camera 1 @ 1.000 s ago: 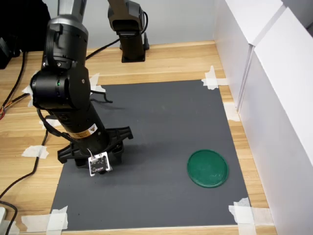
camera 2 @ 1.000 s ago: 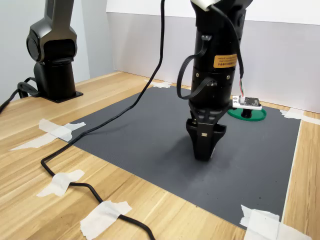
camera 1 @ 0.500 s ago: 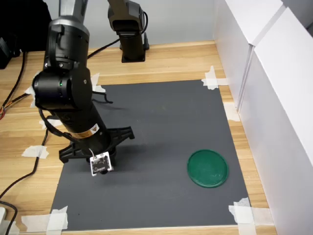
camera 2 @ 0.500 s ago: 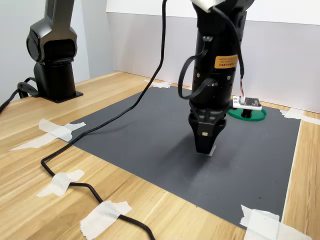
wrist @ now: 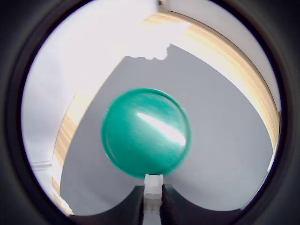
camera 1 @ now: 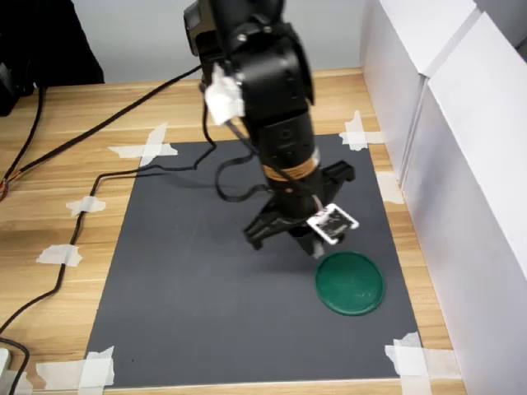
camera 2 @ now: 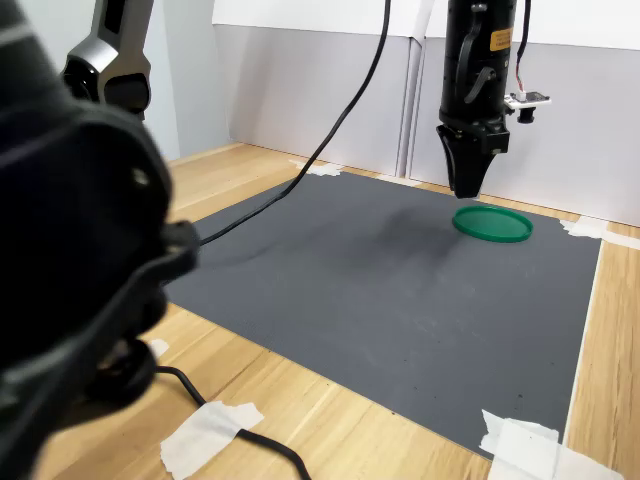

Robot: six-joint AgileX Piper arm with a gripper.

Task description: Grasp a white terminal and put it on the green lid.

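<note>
The green lid [camera 1: 350, 282] lies flat on the black mat near its front right corner in the first exterior view. My gripper [camera 1: 316, 248] hangs above the mat just beside the first exterior view's left edge of the lid. In the second exterior view the gripper [camera 2: 466, 188] points down, a little above and just short of the lid [camera 2: 491, 223]. In the wrist view the white terminal [wrist: 153, 186] is pinched between the dark fingers [wrist: 138, 206], with my gripper [wrist: 153, 193] shut on it. There the lid [wrist: 146, 132] fills the centre, just ahead of the terminal.
White panels [camera 1: 461, 164] wall off the first exterior view's right side, close to the lid. The black mat [camera 1: 206, 280] is held by white tape [camera 1: 409, 358] at its corners. A black cable [camera 1: 123, 177] trails over the mat's far left. A dark blurred arm part [camera 2: 70, 230] blocks the second exterior view's left.
The arm has swung from the mat's front left in the first exterior view across to the right, and now hangs beside the green lid. The gripper has closed.
</note>
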